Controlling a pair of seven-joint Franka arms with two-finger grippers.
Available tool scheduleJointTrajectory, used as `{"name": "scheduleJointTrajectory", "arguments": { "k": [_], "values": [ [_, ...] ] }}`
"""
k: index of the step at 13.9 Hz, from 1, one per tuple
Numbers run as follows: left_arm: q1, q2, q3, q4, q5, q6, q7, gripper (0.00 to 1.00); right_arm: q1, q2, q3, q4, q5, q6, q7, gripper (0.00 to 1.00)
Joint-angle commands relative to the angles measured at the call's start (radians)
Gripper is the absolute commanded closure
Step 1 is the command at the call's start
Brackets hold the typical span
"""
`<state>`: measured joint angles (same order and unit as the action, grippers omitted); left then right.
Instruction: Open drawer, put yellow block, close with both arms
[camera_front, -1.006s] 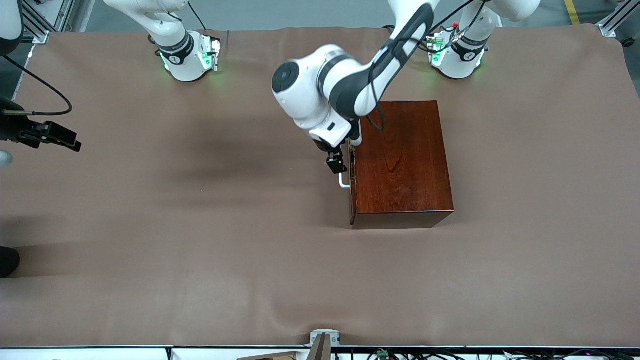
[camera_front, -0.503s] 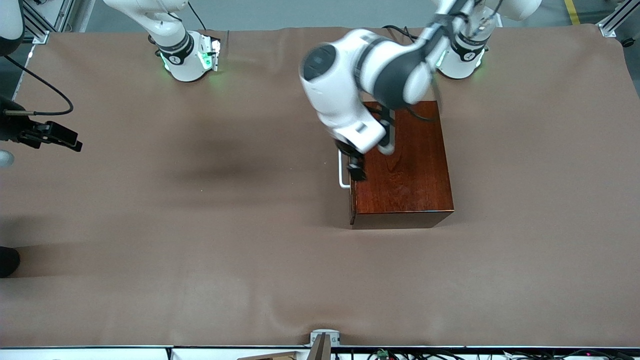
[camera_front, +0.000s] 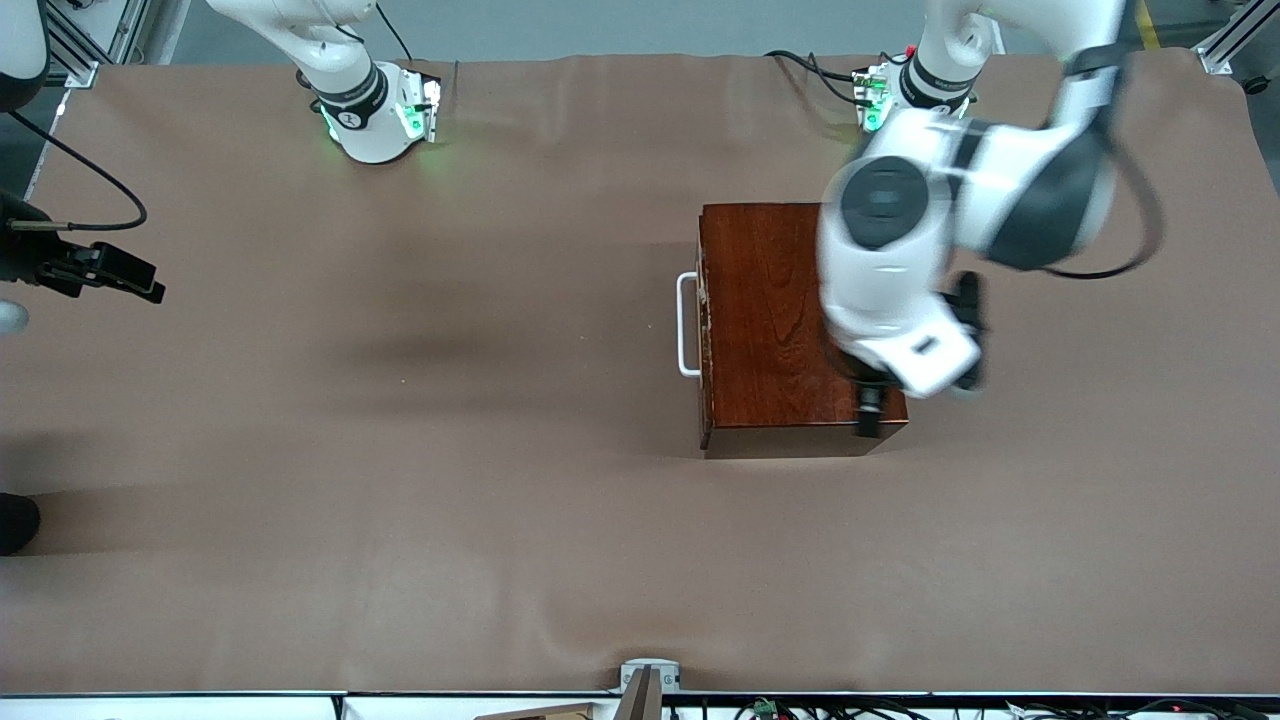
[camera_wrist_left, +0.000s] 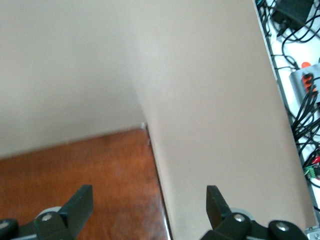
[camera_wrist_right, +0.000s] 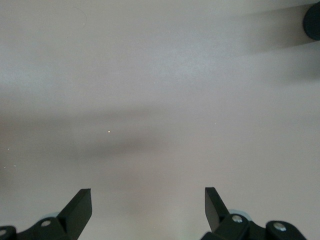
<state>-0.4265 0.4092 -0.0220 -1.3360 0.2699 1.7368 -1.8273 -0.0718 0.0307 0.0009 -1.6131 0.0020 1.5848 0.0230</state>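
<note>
Two arms, one wooden box (camera_front: 795, 325): its drawer (camera_front: 706, 330) sits shut, white handle (camera_front: 686, 325) untouched, and no yellow block is in sight (possibly already inside). Left gripper (camera_wrist_left: 150, 207) hangs with fingers spread wide and empty over the box's corner nearest the front camera. Right gripper (camera_wrist_right: 147, 210), equally wide and empty, waits over bare table (camera_front: 400, 500). Judged finished, or else unstarted, needing a grip on that handle.

Not much else here, just the brown table cover (camera_front: 400, 480) with soft wrinkles and shadows. Black and orange cables (camera_wrist_left: 300, 95) bunch along its edge, and a small grey bracket (camera_front: 648, 672) sits at the edge nearest the front camera.
</note>
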Motion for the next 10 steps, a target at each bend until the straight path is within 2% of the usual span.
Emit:
{"name": "scheduleJointTrajectory", "arguments": {
  "k": [1,6,10],
  "values": [
    [0.099,-0.070,-0.013,-0.035,-0.052,-0.003,0.197,0.00,-0.013,-0.009,0.010,0.007,0.000,-0.014,-0.014,0.00],
    [0.248,-0.168,-0.012,-0.072,-0.124,-0.014,0.595,0.00,-0.014,-0.011,0.010,0.007,0.000,-0.014,-0.014,0.00],
    [0.319,-0.224,-0.012,-0.091,-0.132,-0.032,0.865,0.00,-0.013,-0.011,0.010,0.007,0.000,-0.014,-0.012,0.00]
  ]
}}
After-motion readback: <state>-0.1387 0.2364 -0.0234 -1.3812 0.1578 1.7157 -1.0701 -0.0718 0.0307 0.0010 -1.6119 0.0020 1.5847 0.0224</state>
